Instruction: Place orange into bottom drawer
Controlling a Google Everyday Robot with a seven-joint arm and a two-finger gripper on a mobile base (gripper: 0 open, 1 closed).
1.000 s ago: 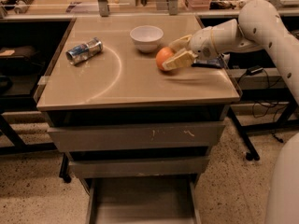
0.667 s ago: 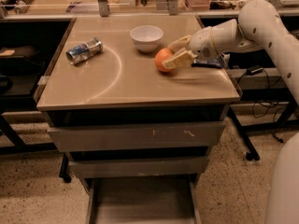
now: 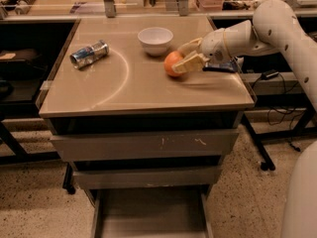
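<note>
Pinching orange at right of table, gripper sits near bowl; shallow grip could slip, dropping it short of open drawer.

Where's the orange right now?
At the tabletop's right side in the camera view, the orange is just front-right of the white bowl, clasped by the gripper.

Cream end effector clasping the orange (bright orange), white bowl, grey-beige bottom drawer

Hand grips orange beside bowl; btm drawer open.
</note>
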